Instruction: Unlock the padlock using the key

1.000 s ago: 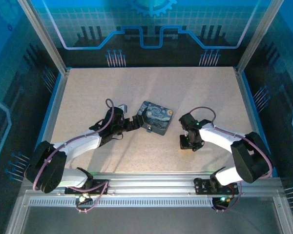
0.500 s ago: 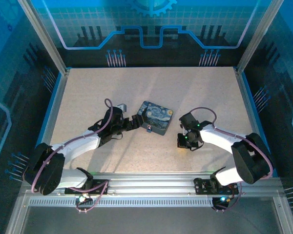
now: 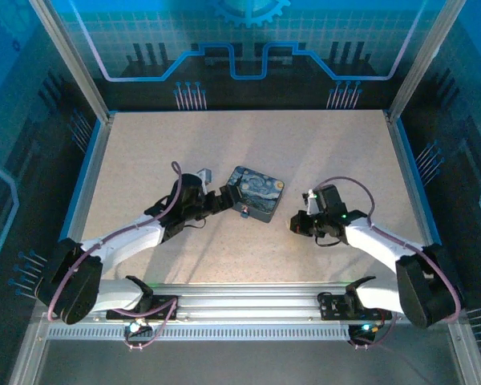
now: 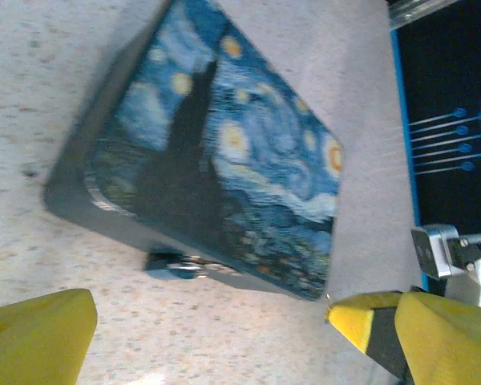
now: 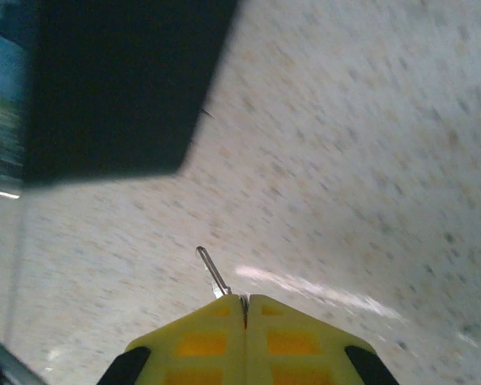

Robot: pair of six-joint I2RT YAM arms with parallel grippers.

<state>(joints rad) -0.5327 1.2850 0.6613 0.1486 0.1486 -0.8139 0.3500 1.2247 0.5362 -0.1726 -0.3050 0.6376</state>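
While both arms reach inward over the speckled table [image 3: 321, 144], the top external view finds the left gripper [image 3: 224, 199] at the left side of the dark blue, starry-print box [image 3: 258, 191], its jaws spread wide. The padlock [image 3: 244, 212], a small bluish fleck, sits against the box's near edge. The right gripper [image 3: 297, 224] hangs low to the right of the box and apart from it, jaws pressed together.

From the left wrist, the box [image 4: 224, 152] lies flat on the table. The padlock [image 4: 179, 265] rests against its near side wall, down at table level. The left gripper [image 4: 212, 321] holds nothing. Its yellow fingers [image 4: 32, 341] stand far apart in the bottom corners, with bare table between them and the right tip just beside a corner of the box.

From the right wrist, the right gripper [image 5: 244, 303] is clamped tight on the key [image 5: 212, 273]. The key's thin silvery shaft pokes forward and leftward from the fingertips, above the table. A dark, blurred block [image 5: 112, 80] fills the upper left.
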